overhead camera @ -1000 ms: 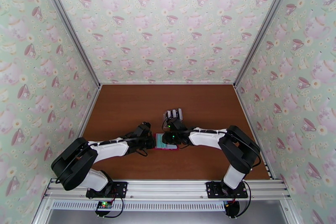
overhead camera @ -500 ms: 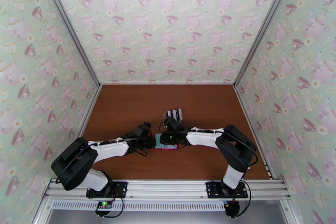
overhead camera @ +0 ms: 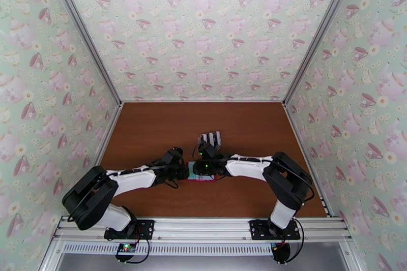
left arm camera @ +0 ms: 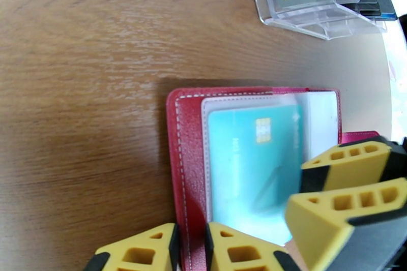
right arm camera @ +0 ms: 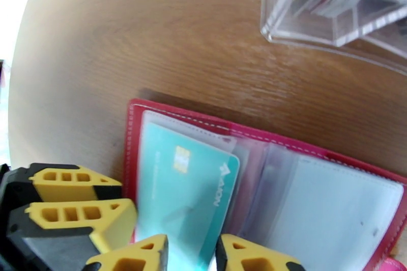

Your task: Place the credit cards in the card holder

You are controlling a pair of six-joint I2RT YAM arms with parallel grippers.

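Top external view: illumination was bright, even and diffuse, the picture was sharp throughout, and the arms cast only faint, soft shadows on the table point(overhead camera: 152, 129). Both wrist views bowed strongly at the edges, with corners washed out white.

Left wrist view: a pale sheen crossed the wood. The card holder point(left arm camera: 183, 165) threw a dark shadow along its upper and left edges. The right hand point(left arm camera: 300, 190) was blurred.

Right wrist view: the clear plastic stand point(right arm camera: 325, 18) was out of focus, and the teal card point(right arm camera: 188, 190) blurred at its near end.

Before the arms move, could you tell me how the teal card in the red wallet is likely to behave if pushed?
The teal card looks thin, flat and glossy: probably stiff, light and slippery to pinch. It seems partly inside a clear sleeve of the red wallet, so a push would likely slide it rather than bend it.
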